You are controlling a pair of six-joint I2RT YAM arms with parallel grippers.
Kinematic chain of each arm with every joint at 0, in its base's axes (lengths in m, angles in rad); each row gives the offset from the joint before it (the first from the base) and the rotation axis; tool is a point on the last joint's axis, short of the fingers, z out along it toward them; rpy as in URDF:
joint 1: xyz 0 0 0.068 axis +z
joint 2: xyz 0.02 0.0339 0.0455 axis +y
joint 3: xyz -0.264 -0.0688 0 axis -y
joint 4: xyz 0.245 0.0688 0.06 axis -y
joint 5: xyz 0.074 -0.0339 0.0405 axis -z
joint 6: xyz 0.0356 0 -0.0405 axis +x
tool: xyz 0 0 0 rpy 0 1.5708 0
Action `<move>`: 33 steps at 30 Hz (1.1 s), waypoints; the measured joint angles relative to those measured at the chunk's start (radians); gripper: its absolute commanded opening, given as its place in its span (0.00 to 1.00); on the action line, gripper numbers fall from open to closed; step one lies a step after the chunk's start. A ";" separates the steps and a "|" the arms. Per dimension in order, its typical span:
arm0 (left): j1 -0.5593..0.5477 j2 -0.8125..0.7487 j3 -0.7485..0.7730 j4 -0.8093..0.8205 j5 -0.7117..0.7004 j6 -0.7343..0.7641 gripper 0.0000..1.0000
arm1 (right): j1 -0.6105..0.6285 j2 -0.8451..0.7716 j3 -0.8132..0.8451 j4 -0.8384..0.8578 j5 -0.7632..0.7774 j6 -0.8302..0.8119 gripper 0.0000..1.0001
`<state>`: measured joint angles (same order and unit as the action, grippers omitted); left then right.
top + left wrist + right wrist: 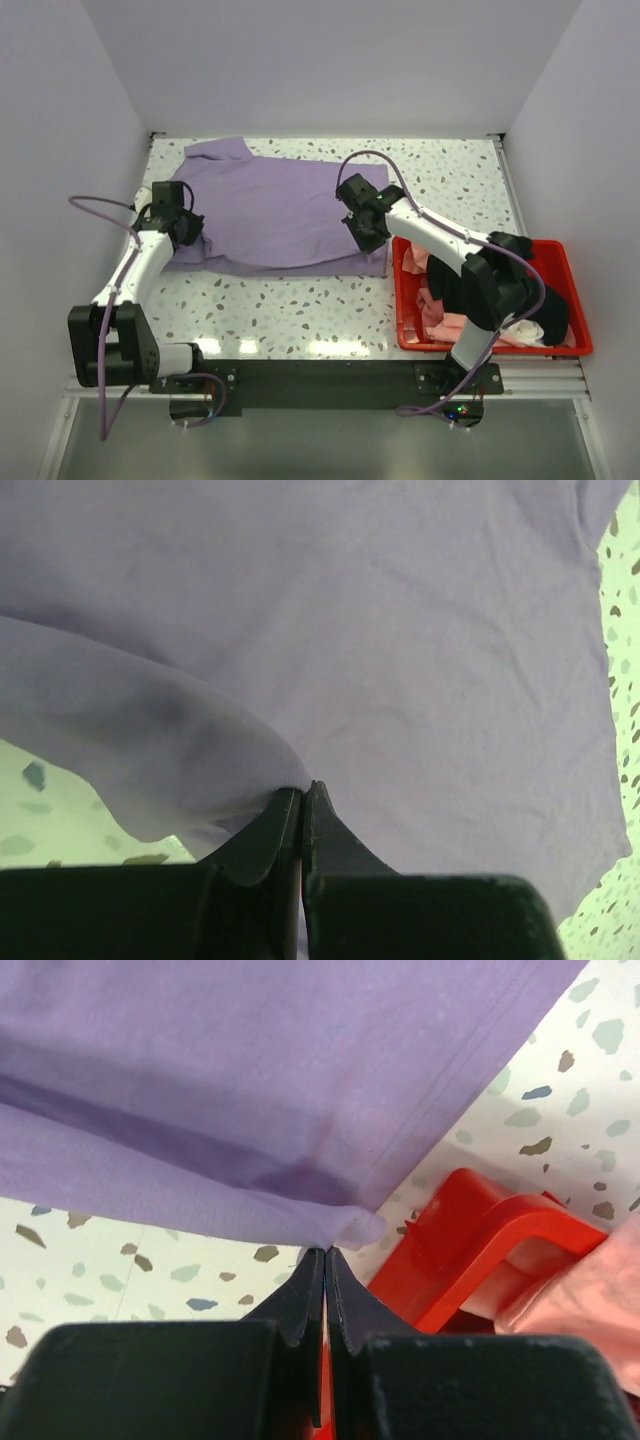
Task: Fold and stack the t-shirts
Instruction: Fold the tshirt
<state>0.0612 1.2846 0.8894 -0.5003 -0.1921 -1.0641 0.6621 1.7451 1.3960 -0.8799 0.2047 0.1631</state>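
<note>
My left claw is clenched on the left edge of the lavender t-shirt, my right claw pinching its right corner. The shirt lies spread on the table beside the red bin.

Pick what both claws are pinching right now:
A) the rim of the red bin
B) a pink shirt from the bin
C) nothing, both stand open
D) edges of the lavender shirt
D: in the wrist views the left claw and the right claw are each shut on a bunched edge of the lavender shirt.
</note>
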 measured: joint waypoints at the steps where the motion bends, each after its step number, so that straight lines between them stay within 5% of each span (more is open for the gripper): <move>1: -0.006 0.026 0.021 0.008 0.000 0.012 0.00 | -0.007 0.008 0.005 0.001 0.004 0.000 0.00; 16: -0.019 0.337 0.291 0.066 0.013 0.248 0.00 | -0.090 0.089 0.088 0.005 0.013 -0.036 0.00; 23: -0.019 0.448 0.367 0.063 0.015 0.309 0.17 | -0.121 0.174 0.154 0.004 0.012 -0.055 0.01; 25: -0.019 0.485 0.393 0.062 0.016 0.326 0.22 | -0.128 0.200 0.173 0.003 0.013 -0.059 0.10; 27: -0.019 0.533 0.438 0.058 0.015 0.345 0.36 | -0.135 0.235 0.206 -0.006 0.021 -0.062 0.15; 28: -0.019 0.559 0.472 0.048 0.013 0.354 0.42 | -0.139 0.255 0.232 -0.018 0.041 -0.063 0.26; 30: -0.019 0.620 0.556 0.037 0.001 0.380 0.66 | -0.146 0.294 0.285 -0.025 0.078 -0.064 0.32; 31: -0.019 0.650 0.607 0.017 -0.010 0.383 0.88 | -0.148 0.307 0.308 -0.032 0.096 -0.066 0.40; 32: -0.019 0.674 0.650 0.000 -0.021 0.392 1.00 | -0.151 0.323 0.336 -0.038 0.119 -0.065 0.61; 33: -0.019 0.702 0.708 -0.018 -0.032 0.398 1.00 | -0.153 0.332 0.361 -0.043 0.136 -0.061 0.72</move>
<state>0.0422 1.9862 1.5974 -0.5179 -0.2241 -0.6662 0.5091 2.0773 1.7573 -0.9230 0.3408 0.1017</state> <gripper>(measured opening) 0.930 0.474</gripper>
